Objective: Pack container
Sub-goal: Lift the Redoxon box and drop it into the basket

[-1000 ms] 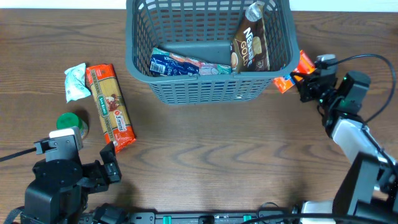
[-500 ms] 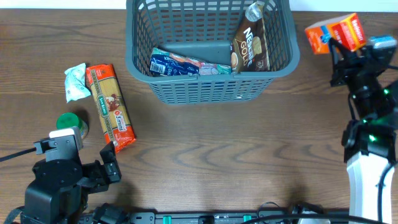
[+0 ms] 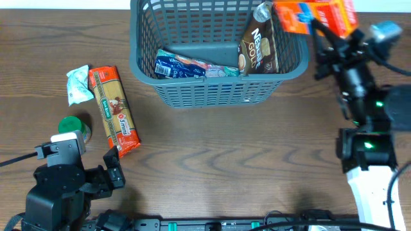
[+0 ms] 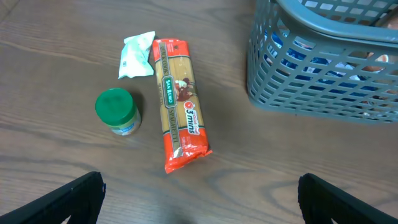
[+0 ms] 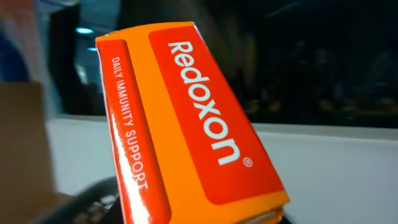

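Observation:
The dark grey slatted basket stands at the table's back centre; a brown Nescafé pouch and a blue packet lie in it. It also shows in the left wrist view. My right gripper is shut on an orange Redoxon box, held high over the basket's right rim; the box fills the right wrist view. My left gripper is open and empty above the table near the front left.
A long red spaghetti pack lies left of the basket, with a small white sachet and a green-lidded jar beside it. These also show in the overhead view, the spaghetti nearest my left arm.
My right gripper has lifted the Redoxon box from beside the basket's right wall and carried it up and left over the rim. The left arm has not moved.

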